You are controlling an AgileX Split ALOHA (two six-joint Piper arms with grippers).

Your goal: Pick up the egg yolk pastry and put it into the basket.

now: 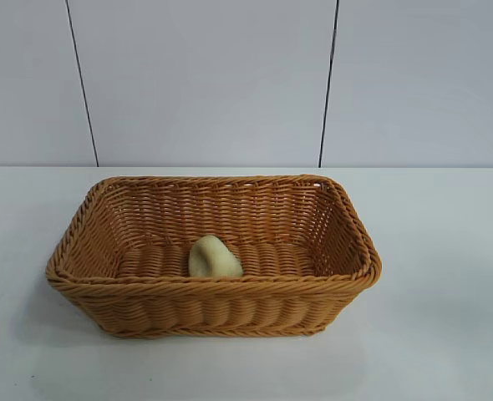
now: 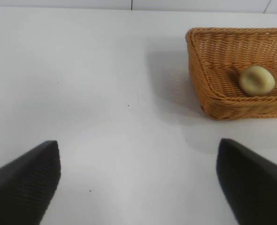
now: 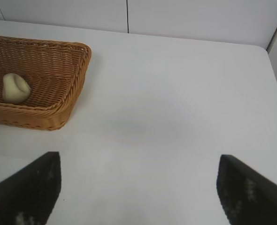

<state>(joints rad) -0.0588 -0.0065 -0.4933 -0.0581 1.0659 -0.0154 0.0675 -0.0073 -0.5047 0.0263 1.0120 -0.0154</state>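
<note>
pale yellow-cream egg yolk pastry inside orange-brown woven wicker basket | left gripper, right gripper spread, empty, well apart from basket, neither clearly nearer

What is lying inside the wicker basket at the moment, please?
Only the egg yolk pastry, resting on the woven floor of the basket near its front wall. The front rim covers the pastry's lowest edge in the exterior view.

We see the basket as woven orange-brown wicker, ribbed, with a braided rim. The egg yolk pastry looks smooth and matt. The surface is plain white, smooth, faintly sheened.
</note>
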